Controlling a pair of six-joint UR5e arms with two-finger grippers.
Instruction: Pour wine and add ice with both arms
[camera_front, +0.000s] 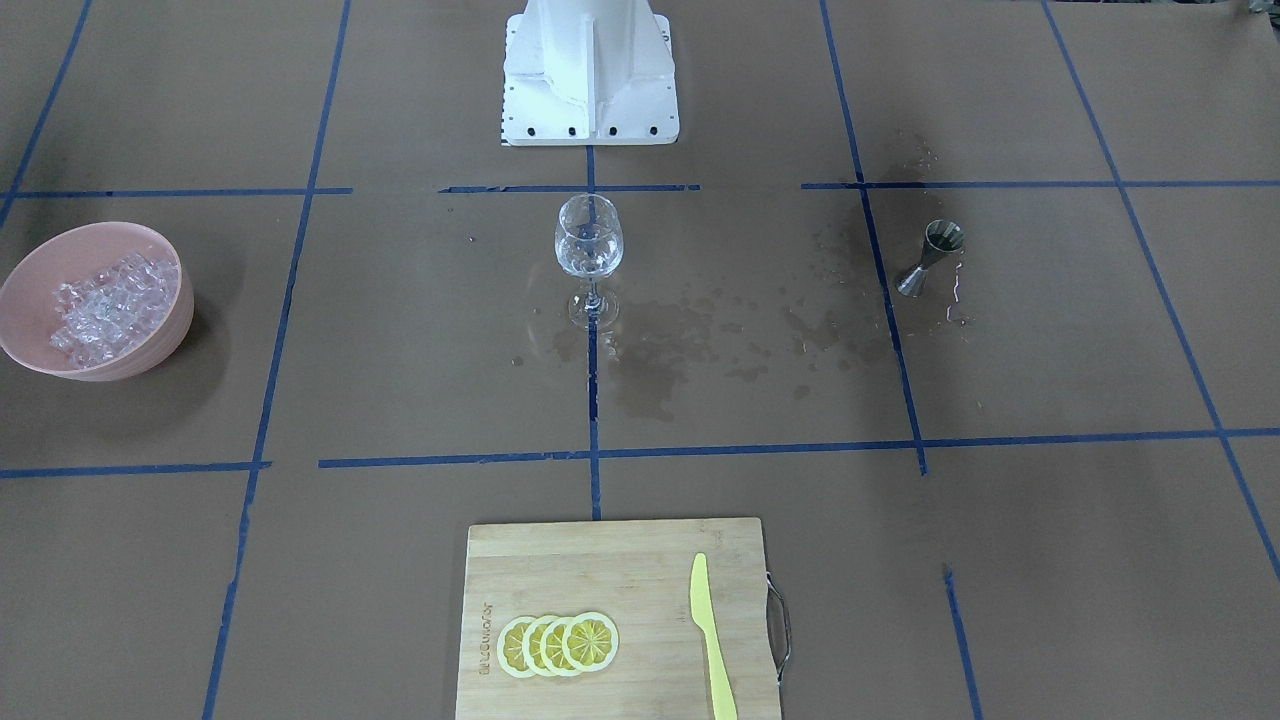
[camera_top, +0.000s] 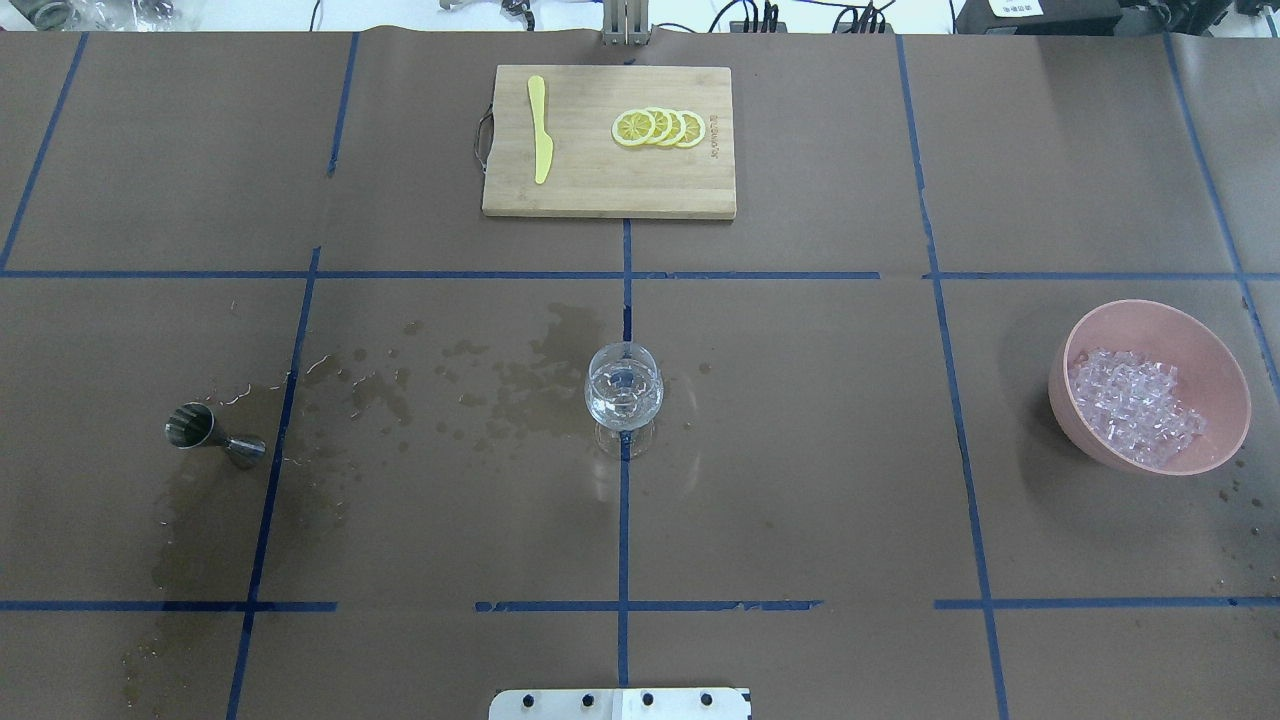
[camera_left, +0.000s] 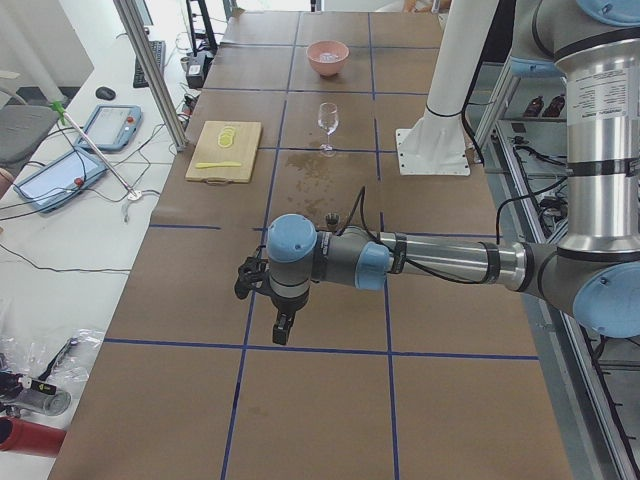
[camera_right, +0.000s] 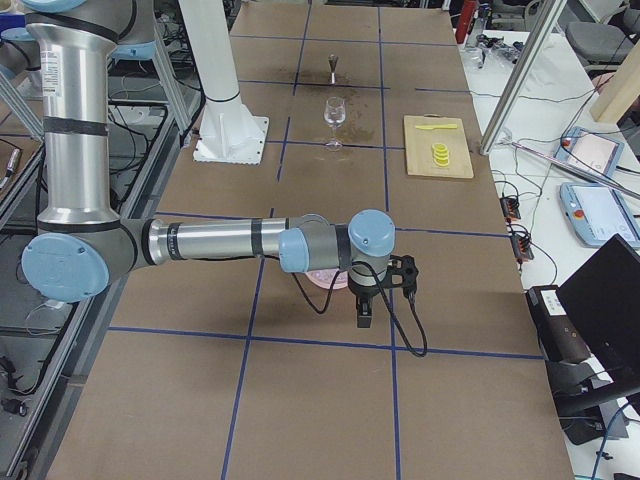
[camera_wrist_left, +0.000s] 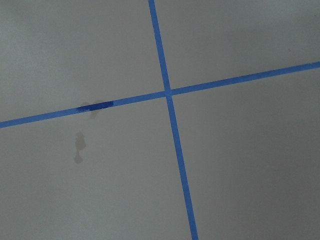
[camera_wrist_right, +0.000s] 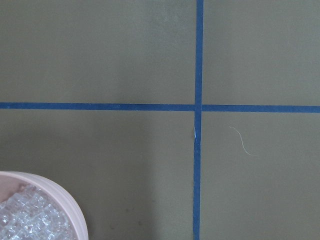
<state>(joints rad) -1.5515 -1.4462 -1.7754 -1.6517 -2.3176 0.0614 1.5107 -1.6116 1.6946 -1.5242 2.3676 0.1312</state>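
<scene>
Left pincer (camera_left: 281, 336) far from glittering ice (camera_top: 1135, 408)

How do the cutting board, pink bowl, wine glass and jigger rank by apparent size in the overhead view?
Largest to smallest:
1. cutting board
2. pink bowl
3. wine glass
4. jigger
The last two look close; the glass looks only slightly bigger.

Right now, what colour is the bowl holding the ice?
Pink; the bowl shows best in the overhead view.

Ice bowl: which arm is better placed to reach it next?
Right. The pink bowl of ice sits on the robot's right side, and its rim shows in the right wrist view.
</scene>
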